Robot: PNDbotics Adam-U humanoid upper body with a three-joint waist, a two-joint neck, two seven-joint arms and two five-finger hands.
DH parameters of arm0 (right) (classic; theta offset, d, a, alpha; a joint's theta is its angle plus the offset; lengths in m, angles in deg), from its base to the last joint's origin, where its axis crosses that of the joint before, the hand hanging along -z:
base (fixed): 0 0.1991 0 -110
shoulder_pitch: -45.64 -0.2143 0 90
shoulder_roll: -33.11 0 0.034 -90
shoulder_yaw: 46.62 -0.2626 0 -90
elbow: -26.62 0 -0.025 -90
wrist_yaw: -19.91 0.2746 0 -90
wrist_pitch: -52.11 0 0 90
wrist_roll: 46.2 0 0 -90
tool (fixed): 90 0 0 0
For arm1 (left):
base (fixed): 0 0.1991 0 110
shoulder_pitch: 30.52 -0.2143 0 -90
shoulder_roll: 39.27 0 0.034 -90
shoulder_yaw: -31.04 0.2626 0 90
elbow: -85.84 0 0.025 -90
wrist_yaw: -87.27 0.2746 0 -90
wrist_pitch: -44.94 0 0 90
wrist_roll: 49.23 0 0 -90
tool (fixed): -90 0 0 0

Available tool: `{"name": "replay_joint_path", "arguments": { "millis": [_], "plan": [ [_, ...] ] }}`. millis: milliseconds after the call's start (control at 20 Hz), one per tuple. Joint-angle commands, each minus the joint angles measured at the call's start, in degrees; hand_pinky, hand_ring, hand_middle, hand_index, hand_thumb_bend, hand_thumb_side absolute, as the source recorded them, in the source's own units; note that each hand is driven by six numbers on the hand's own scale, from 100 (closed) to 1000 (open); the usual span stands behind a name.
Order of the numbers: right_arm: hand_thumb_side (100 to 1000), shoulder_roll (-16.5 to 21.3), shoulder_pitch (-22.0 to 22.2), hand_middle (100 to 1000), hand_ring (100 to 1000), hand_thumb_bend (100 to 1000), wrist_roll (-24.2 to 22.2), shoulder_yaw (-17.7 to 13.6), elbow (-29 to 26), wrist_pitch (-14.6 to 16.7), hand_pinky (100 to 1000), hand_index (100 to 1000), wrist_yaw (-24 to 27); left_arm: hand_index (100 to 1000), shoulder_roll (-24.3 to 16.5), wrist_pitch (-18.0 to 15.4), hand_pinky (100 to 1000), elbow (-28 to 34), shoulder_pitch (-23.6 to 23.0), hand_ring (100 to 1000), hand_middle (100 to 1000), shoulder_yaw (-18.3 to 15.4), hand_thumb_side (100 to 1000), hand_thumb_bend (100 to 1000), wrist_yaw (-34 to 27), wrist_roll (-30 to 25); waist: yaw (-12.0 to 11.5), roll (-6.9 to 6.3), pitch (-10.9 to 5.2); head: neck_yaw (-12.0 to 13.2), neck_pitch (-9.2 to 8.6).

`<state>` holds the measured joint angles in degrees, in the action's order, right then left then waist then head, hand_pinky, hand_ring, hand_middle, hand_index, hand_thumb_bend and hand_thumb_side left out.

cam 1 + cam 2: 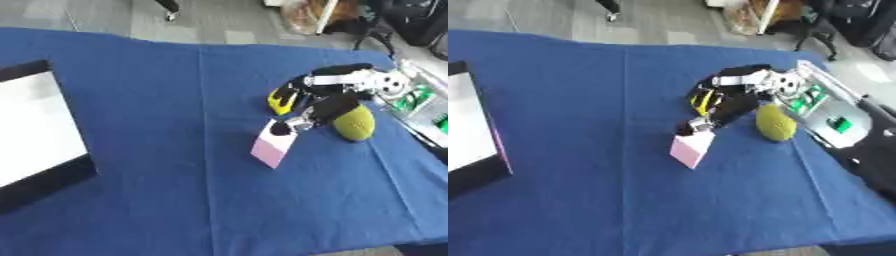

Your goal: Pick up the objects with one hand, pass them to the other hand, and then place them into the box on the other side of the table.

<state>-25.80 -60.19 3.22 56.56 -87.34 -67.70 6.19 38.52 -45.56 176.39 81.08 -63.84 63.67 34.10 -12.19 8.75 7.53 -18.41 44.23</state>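
Right hand (319,107) over blue table (175,100), fingers (282,128) above pink box (272,145), no readable writing

The box (35,135) was cut off by the left picture edge. The right hand (710,116) hid part of a yellow-and-black object (702,100); its identity could not be determined. The fingers were above the pink carton (690,149), not gripping it. The right arm at the table's right edge was partly cropped.
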Motion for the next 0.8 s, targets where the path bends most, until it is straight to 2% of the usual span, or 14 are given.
{"name": "replay_joint_path", "arguments": {
  "millis": [50, 450, 800],
  "plan": [
    [656, 0.82, -0.21, 829, 824, 591, -2.06, -0.44, 0.2, -2.56, 818, 930, -1.17, 722, -1.19, 0.09, 1000, 0.86, 0.8, 915, 721, -0.39, 815, 149, 0.39, -0.02, -0.1, 0.38, 0.26, -0.38, -0.12],
    [660, 0.19, -0.02, 831, 824, 602, -1.95, 0.06, 1.47, -2.41, 822, 930, -3.16, 722, -1.07, 0.26, 1000, 0.88, 1.01, 913, 721, -0.3, 816, 150, 0.53, -0.16, -0.37, 0.54, 0.66, -0.42, -0.12],
    [661, -0.74, 0.21, 831, 824, 612, -2.0, -0.21, 5.55, -0.27, 825, 929, -4.82, 721, -1.04, 0.33, 1000, 0.91, 1.0, 912, 721, -0.31, 819, 149, 0.59, -0.2, -0.64, 0.55, 0.86, -0.56, -0.12]
  ]
}}
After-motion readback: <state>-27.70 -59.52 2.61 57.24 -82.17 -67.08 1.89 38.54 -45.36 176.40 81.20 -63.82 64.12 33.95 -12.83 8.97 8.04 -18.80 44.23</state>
